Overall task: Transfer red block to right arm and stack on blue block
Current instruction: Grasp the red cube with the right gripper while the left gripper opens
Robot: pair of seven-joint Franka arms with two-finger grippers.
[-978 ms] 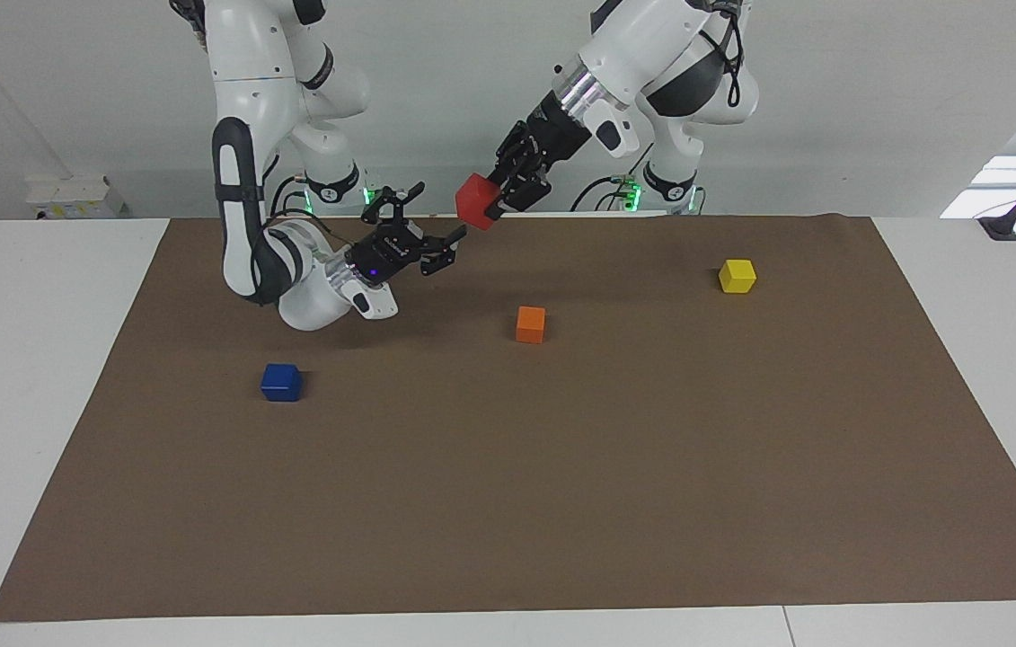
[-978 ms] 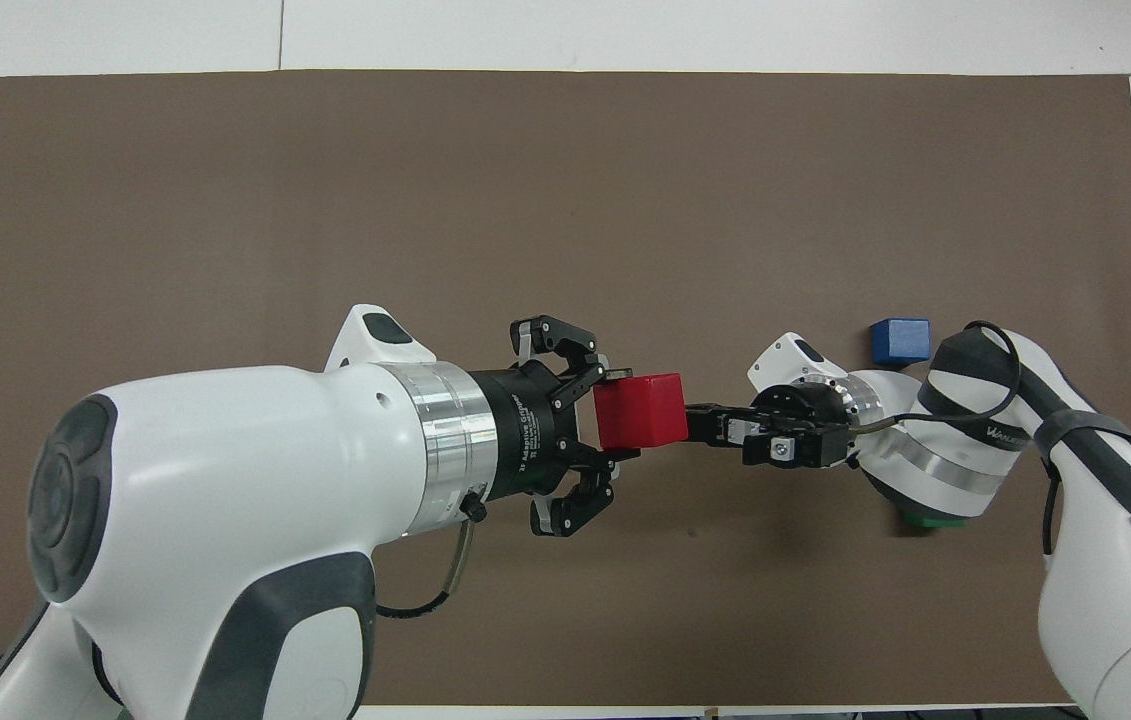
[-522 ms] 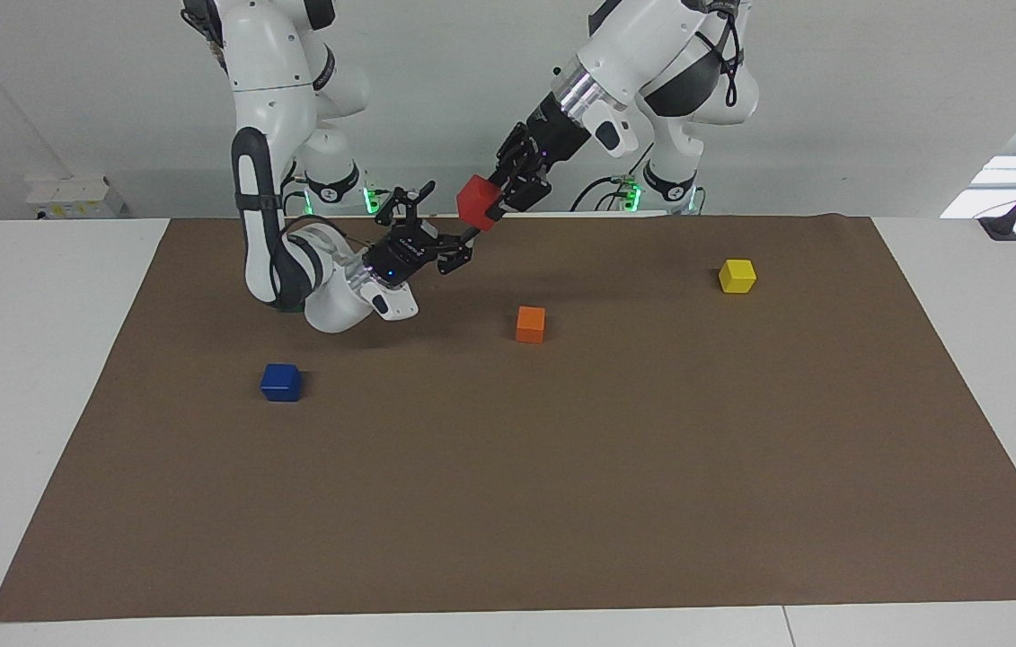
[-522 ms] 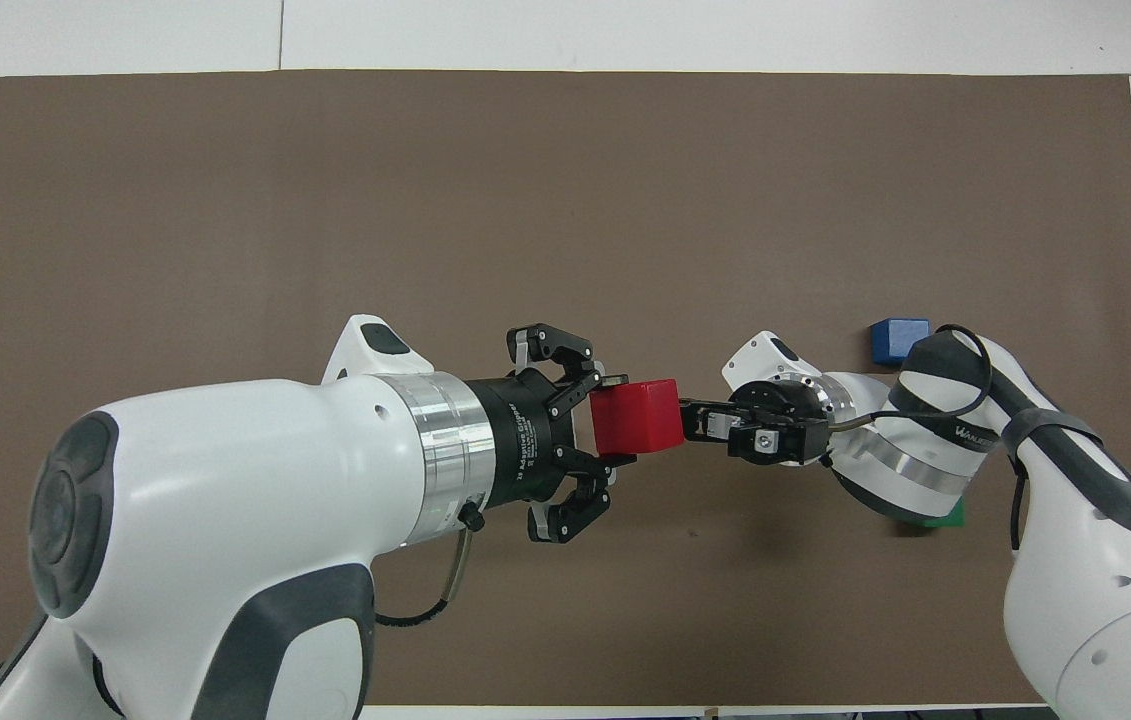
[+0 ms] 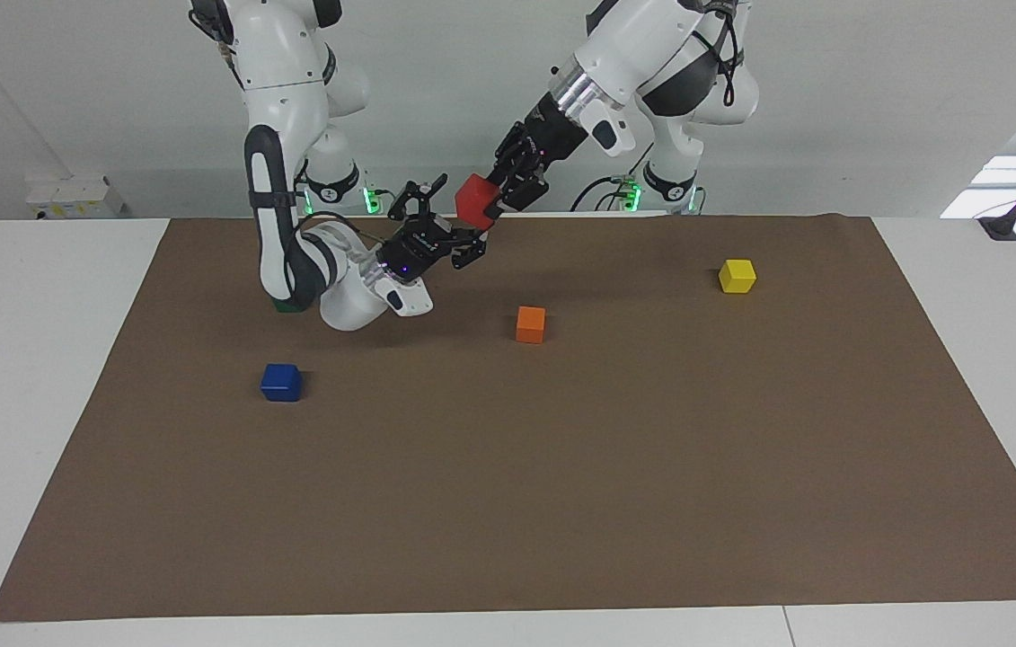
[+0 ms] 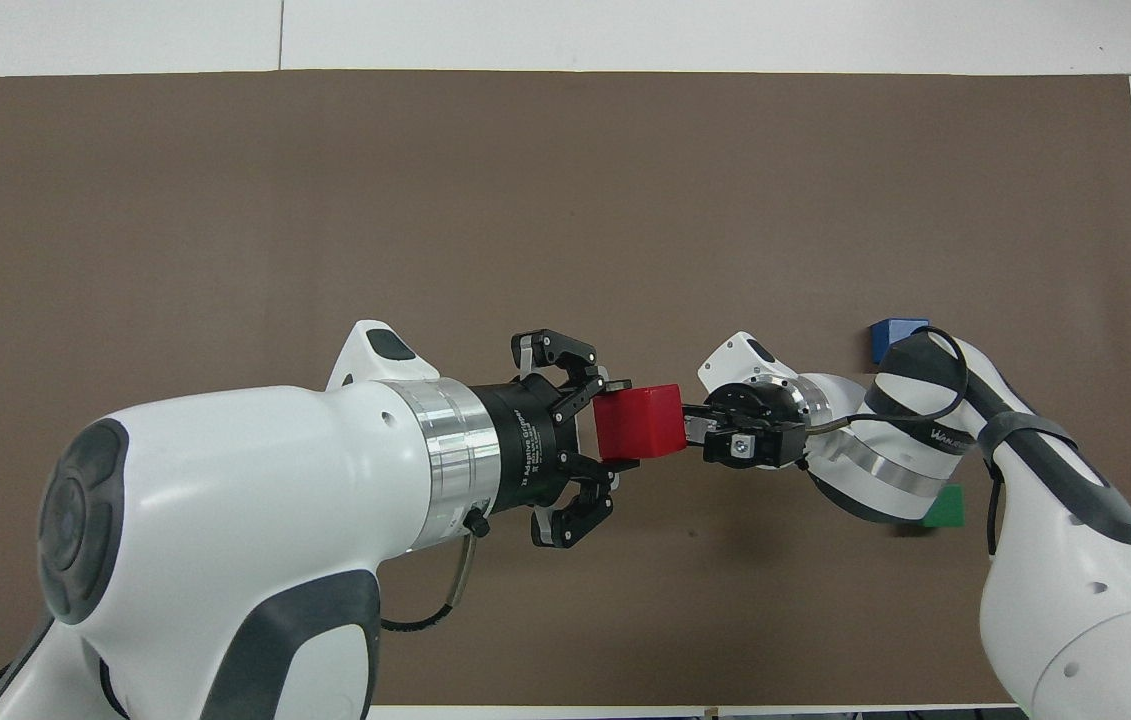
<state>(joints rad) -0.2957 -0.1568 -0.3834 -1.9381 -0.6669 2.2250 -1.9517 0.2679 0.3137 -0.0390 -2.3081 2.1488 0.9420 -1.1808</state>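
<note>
My left gripper (image 5: 491,205) is shut on the red block (image 5: 472,199) and holds it up in the air over the mat's edge nearest the robots. The block also shows in the overhead view (image 6: 637,422), at the left gripper's (image 6: 613,428) tips. My right gripper (image 5: 456,231) is open, its fingertips right at the block's free side; I cannot tell whether they touch. It shows edge-on in the overhead view (image 6: 693,432). The blue block (image 5: 281,382) lies on the mat toward the right arm's end, partly covered by the right arm in the overhead view (image 6: 891,333).
A brown mat (image 5: 561,494) covers the table. An orange cube (image 5: 531,323) lies near the middle and a yellow cube (image 5: 737,276) toward the left arm's end. A green cube (image 6: 945,508) sits under the right arm's elbow.
My right gripper has risen and moved toward the left arm's end, up to the red block. My left gripper has held the block in place. The green cube has stayed in place, partly under the right arm.
</note>
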